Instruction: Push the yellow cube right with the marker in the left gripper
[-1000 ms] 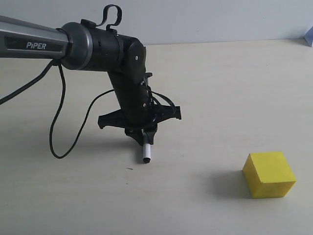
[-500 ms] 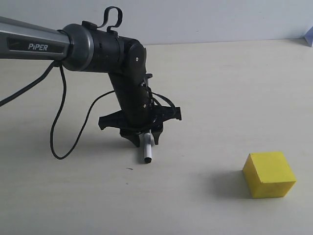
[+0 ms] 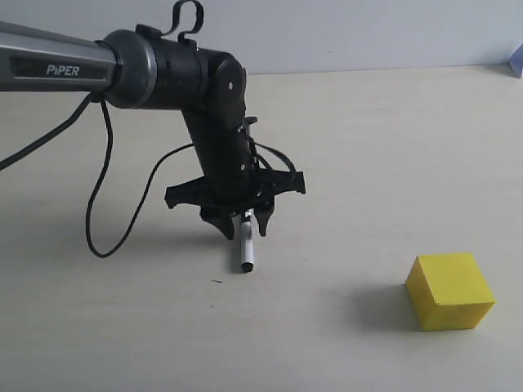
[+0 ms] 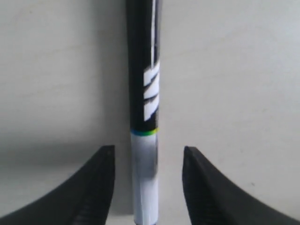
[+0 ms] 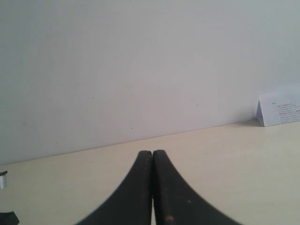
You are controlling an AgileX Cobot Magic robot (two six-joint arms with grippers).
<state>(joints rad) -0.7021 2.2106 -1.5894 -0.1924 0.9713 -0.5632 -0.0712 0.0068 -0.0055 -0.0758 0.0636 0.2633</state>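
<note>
Nearest in the exterior view, a plain bright yellow cube [image 3: 449, 290] with matte faces is being shown resting flat on the pale beige table [image 3: 368, 147], touched by nothing. Well apart from it, towards 10 o'clock, a slim marker [image 3: 246, 251] with a white barrel and a black end is being seen pointing to 6 o'clock, its black end down at the table surface. Whether its whole length is lying on the table cannot be told. Just beyond, the black-fingered left gripper [image 3: 243, 227] is being held over the marker's upper part with its jaws spread apart. In the left wrist view the marker's white barrel is being shown running between the two black fingers [image 4: 93, 187]. A strip of table is being left bare on either side, so nothing is being clamped. Behind the gripper, the rounded black jointed body is being carried on a silver-grey arm [image 3: 49, 69] lettered PIPER, leading off towards 9 o'clock. A loose black cable [image 3: 98, 188] is being seen looping down beneath it. Farthest off, the table is being met by a pale plain wall [image 3: 368, 33]. In the right wrist view, the black right gripper [image 5: 152, 152] is being shown with its jaws pressed together on nothing. A small white folded card [image 5: 279, 111] is being seen beyond it at the wall's foot.
</note>
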